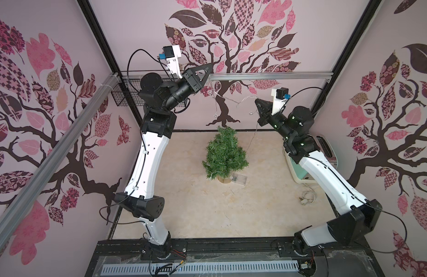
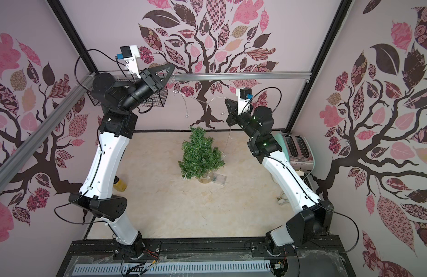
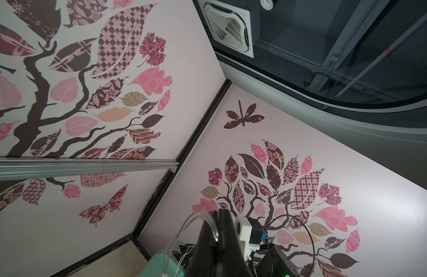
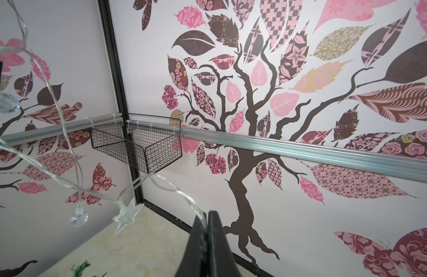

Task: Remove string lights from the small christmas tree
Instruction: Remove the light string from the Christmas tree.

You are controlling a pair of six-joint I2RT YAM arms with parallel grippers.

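The small christmas tree (image 1: 223, 153) (image 2: 200, 156) stands upright mid-table on its tan base. Both arms are raised high before the back wall. The string lights (image 1: 216, 115) (image 2: 187, 116) sag between them as a thin wire with clear bulbs. My left gripper (image 1: 210, 68) (image 2: 174, 67) (image 3: 219, 210) is shut on a loop of the wire (image 3: 190, 215). My right gripper (image 1: 256, 100) (image 2: 226, 100) (image 4: 207, 212) is shut on the wire (image 4: 174, 184); a star bulb (image 4: 125, 214) dangles beside it. A strand drops from there toward the tree's right side. The clear box (image 1: 240, 178) lies by the base.
A mint toaster (image 2: 296, 148) stands at the right edge, under my right arm, with a white cord and plug (image 1: 307, 197) in front of it. A black wire basket (image 4: 135, 144) hangs in the back left corner. A yellow jar (image 2: 120, 184) sits behind my left arm.
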